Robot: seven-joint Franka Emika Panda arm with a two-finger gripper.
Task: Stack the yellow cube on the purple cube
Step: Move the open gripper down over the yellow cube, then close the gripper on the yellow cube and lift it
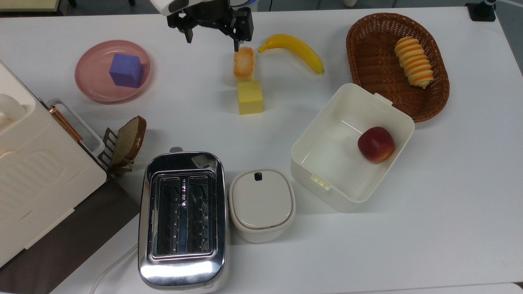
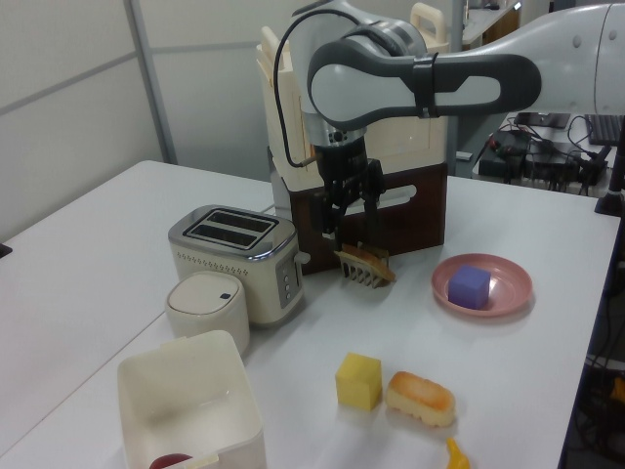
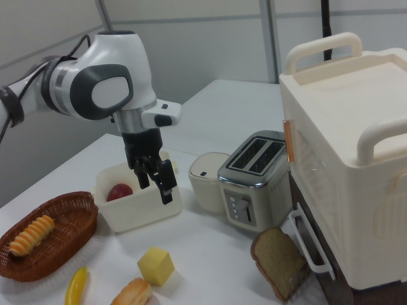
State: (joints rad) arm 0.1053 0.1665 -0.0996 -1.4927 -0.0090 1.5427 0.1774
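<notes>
Hovering spread and empty, the end effector [image 1: 212, 38] hangs above the bread roll [image 1: 244, 62], with the yellow cube [image 1: 250, 97] just beyond on the table [image 1: 449, 204]. Roll and cube nearly touch, so a finger could clip the roll. The purple cube [image 1: 126, 70] waits on the pink plate [image 1: 90, 83].

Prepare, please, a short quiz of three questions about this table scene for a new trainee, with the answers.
1. True or false: the yellow cube already sits on the purple cube.
2. What does the purple cube rest on?
A. the wicker basket
B. the pink plate
C. the toaster
3. Fill in: the red apple lies inside the open white ____.

Key
1. False. The yellow cube stands on the table beside the bread roll, and the open gripper holds nothing.
2. B
3. Box.
</notes>
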